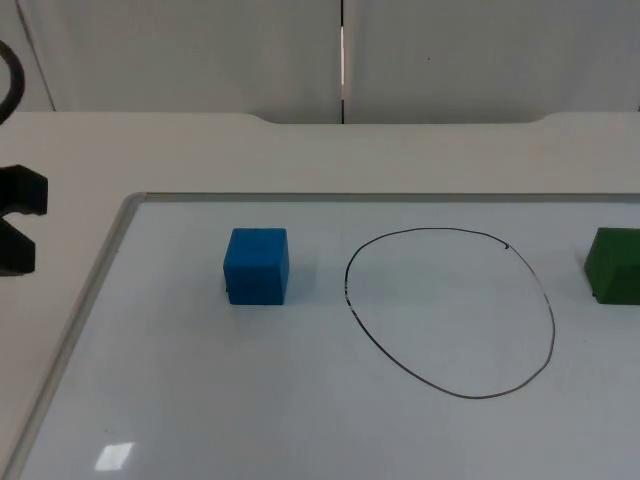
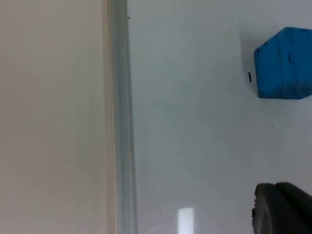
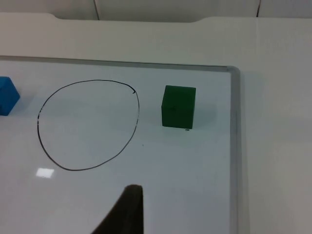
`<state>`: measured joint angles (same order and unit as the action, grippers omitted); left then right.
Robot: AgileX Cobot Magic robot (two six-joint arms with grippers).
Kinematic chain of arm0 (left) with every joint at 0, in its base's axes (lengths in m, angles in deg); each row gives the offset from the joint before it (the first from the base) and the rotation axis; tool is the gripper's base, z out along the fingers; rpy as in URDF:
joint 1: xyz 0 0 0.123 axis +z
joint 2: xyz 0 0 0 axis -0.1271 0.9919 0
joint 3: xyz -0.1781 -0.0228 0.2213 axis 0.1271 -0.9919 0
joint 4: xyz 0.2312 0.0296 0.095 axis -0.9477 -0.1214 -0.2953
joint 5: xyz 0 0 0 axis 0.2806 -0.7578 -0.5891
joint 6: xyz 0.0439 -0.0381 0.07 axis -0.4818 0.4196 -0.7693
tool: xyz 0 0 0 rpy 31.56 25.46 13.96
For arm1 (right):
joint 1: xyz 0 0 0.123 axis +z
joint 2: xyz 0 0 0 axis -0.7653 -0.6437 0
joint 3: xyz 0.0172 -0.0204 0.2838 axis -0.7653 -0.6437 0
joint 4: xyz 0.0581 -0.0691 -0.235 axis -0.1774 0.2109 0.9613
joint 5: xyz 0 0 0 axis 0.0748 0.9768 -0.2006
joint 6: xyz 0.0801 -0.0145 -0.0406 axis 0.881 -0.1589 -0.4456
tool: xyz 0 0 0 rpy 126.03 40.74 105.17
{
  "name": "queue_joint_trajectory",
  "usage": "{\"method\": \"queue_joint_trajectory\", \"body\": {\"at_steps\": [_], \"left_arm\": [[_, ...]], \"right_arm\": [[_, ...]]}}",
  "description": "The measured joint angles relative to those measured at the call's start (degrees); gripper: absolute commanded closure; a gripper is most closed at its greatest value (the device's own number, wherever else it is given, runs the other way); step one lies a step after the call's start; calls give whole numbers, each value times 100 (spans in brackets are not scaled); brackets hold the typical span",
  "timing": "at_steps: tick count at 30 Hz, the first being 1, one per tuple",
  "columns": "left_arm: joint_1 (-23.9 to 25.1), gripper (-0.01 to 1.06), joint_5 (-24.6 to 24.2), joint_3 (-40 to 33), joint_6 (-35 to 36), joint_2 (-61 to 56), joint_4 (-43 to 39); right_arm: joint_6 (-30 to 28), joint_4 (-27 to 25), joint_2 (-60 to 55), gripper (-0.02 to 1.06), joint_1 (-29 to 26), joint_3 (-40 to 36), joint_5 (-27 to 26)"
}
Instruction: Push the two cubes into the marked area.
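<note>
Whiteboard [image 1: 300, 420]: lying flat on the counter [image 1: 300, 150], its grey frame running along the far and left edges in the top view; the right wrist view is showing the frame's far right corner as well
Marked area [image 1: 452, 312]: a black hand-drawn loop on the whiteboard, sitting between the two cubes with nothing inside it
Blue cube [image 1: 257, 265]: standing on the whiteboard just left of the loop, outside the line; the left wrist view is catching it [image 2: 284, 63] well in from the frame, and the right wrist view is showing one edge of it [image 3: 7, 95]
Green cube [image 1: 614, 265]: standing right of the loop, outside the line, cut by the top view's edge; the right wrist view is showing it whole [image 3: 179, 107], between the loop and the frame
Left gripper [image 1: 18, 222]: waiting off the whiteboard at the counter's left side; jaws standing apart, holding nothing
Right gripper [image 3: 126, 214]: hanging above the whiteboard near the loop; cannot tell how its jaws are standing
</note>
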<state>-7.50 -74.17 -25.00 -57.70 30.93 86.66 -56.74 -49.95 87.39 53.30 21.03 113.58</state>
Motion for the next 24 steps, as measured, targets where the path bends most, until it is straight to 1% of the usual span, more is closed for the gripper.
{"method": "queue_joint_trajectory", "body": {"at_steps": [3,5,7,10,17,24], "left_arm": [[0,105,76,5,-623,294,577],[0,105,86,84,-884,513,820],[0,105,73,157,-959,602,868],[0,105,176,313,-944,808,946],[0,105,249,329,-935,838,989],[0,105,69,329,-886,838,1023]], "right_arm": [[0,0,0,-1,0,0,0],[0,0,0,-1,0,0,0],[0,0,5,-1,0,0,0],[0,0,20,-1,0,0,0],[0,0,20,-1,0,0,0],[0,0,20,-1,13,0,0]]}}
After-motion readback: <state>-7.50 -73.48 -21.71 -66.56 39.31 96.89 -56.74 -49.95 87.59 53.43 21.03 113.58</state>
